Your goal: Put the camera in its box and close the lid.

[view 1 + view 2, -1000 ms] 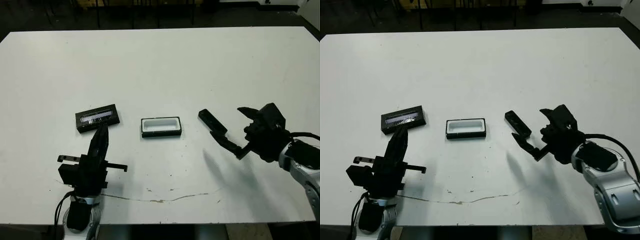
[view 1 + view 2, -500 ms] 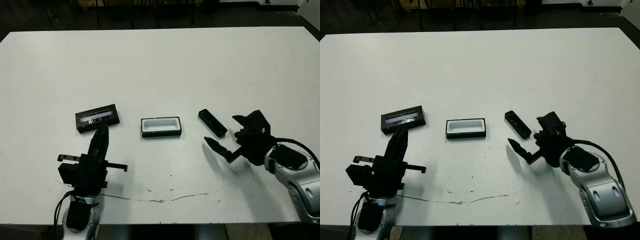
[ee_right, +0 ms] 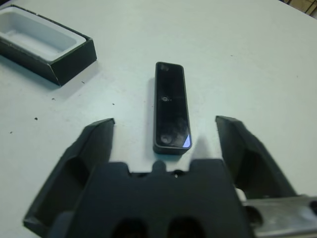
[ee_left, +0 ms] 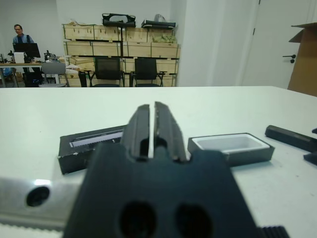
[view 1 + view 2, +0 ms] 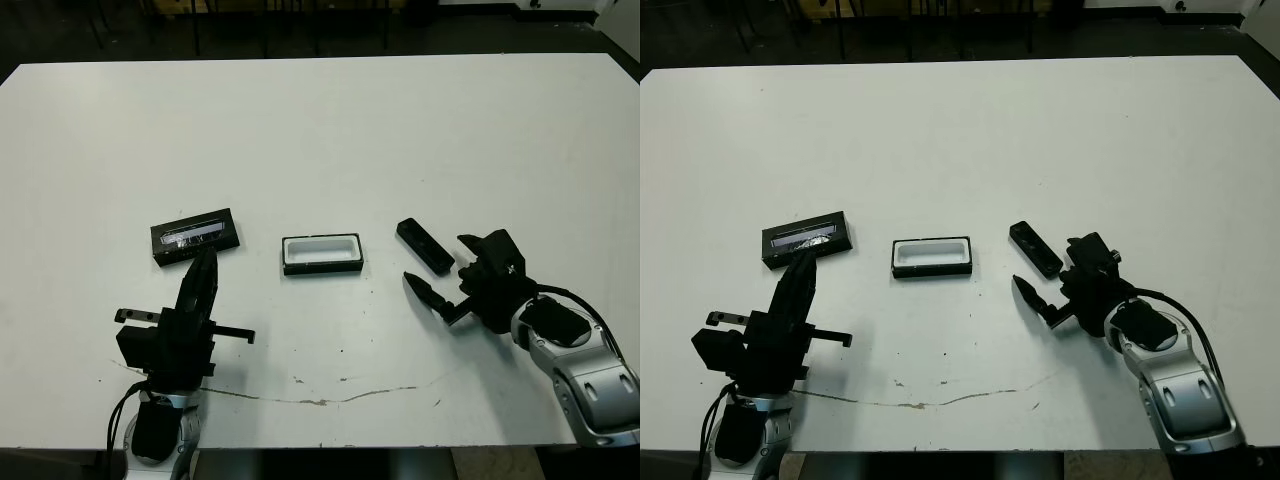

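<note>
I have the right tool [image 3: 166, 144] spread wide with its two fingers either side of the near end of the camera [image 3: 171, 106], gripping nothing yet; the camera lies flat on the counter [image 5: 320, 130], just to the right of the box [image 5: 321, 254], which sits open with its white lining empty. The lid [image 5: 195, 236] rests well apart to the left of the box, and the left tool [image 4: 152, 130] points toward it, fingers pressed together and empty. My worry is the grasp itself — the bar is slim and low, so if I close while the fingers ride too high they would likely pinch only its top edge and skid it across the counter, or flick it toward the box. From the wrist view the bar looks a little off centre between the fingers, so one finger may touch first and swivel it before the other arrives. Only its end sits between the fingers — a grip that far from the middle could let the long part droop and catch the box wall on the way in. The glossy top may also slip.
</note>
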You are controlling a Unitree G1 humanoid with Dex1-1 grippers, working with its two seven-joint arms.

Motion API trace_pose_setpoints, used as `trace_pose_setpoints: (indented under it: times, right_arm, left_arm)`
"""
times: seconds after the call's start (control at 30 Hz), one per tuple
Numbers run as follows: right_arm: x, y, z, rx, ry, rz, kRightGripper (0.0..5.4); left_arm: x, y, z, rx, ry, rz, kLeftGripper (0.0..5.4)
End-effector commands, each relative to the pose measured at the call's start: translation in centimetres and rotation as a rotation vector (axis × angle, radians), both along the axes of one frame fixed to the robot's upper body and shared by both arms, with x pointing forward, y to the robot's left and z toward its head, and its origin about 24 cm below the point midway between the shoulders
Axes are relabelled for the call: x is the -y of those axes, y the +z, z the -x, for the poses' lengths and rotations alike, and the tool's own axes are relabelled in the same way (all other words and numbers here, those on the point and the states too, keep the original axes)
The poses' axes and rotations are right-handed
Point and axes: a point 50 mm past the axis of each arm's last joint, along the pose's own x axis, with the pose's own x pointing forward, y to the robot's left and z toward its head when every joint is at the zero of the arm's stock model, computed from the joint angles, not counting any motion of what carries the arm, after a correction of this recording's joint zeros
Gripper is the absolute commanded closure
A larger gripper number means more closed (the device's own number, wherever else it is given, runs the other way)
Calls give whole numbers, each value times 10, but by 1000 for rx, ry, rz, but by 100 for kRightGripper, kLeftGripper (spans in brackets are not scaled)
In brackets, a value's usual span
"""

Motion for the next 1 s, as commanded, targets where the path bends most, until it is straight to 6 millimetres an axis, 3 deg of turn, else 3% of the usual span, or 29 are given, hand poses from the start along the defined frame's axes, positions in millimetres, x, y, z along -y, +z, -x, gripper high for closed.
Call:
trace_pose_setpoints:
  times: [0.03,0.67,1.0]
  right_arm:
    - [3,-13,6,-57,-39,-17,155]
    - [1,5,8,-223,-30,-137,488]
    - [-2,13,11,-64,-65,-96,503]
  left_arm:
    - [-5,-16,16,-95,19,0,540]
    - [-4,-16,16,-97,29,-1,540]
    - [-3,-16,16,-97,30,7,540]
